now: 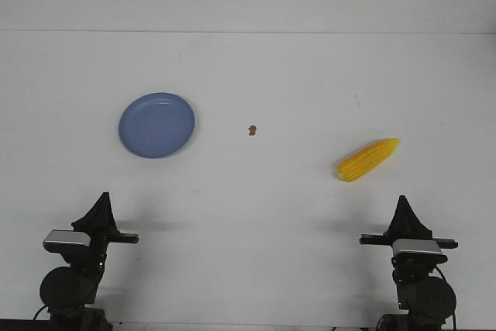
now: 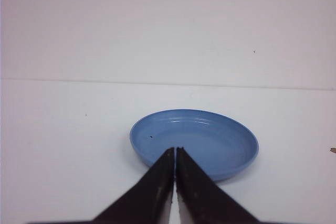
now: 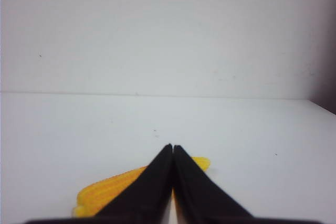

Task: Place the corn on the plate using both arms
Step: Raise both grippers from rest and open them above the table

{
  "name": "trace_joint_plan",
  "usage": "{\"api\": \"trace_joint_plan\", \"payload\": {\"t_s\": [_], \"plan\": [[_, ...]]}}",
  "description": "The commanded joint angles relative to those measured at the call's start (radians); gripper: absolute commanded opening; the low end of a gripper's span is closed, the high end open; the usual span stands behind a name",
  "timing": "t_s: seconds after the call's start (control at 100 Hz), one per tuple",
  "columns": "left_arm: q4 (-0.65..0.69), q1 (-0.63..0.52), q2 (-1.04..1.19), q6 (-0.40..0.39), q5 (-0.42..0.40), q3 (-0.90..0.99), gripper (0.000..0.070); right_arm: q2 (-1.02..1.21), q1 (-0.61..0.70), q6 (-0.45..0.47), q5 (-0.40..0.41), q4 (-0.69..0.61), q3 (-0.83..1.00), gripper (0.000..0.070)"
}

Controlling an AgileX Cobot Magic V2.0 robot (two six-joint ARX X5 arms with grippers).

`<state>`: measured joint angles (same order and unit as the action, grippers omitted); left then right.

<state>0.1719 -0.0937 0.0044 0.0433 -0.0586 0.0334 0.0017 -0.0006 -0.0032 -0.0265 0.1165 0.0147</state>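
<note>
The yellow corn [image 1: 369,159] lies on the white table at the right, thin end pointing to the back right. The blue plate [image 1: 156,125] sits empty at the left. My left gripper [image 1: 102,198] is shut and empty near the front edge, well short of the plate. My right gripper [image 1: 403,202] is shut and empty, a little in front of the corn. In the left wrist view the plate [image 2: 210,135] lies just beyond the shut gripper [image 2: 175,149]. In the right wrist view the corn [image 3: 107,191] is partly hidden behind the shut gripper [image 3: 172,146].
A tiny brown speck [image 1: 252,129] lies on the table between the plate and the corn. The table's back edge meets a white wall. Both arm bases stand at the front corners.
</note>
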Motion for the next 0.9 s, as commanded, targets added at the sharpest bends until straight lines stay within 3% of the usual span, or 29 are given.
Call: {"api": "trace_joint_plan", "payload": {"t_s": [0.0,0.65,0.75,0.89], "plan": [[0.011,0.001,-0.001,-0.002,-0.006,-0.019,0.0015,0.0,0.0,0.004,0.0,0.01,-0.002,0.0],[0.025,0.001,-0.001,-0.005,-0.006,-0.014,0.0015,0.0,0.0,0.005,0.0,0.011,-0.002,0.0],[0.023,0.001,-0.001,-0.004,-0.006,0.005,0.0015,0.0,0.0,0.007,0.0,0.056,-0.002,0.0],[-0.003,0.001,0.004,0.051,-0.006,0.071,0.0015,0.0,0.001,0.008,0.0,0.052,0.026,0.0]]}}
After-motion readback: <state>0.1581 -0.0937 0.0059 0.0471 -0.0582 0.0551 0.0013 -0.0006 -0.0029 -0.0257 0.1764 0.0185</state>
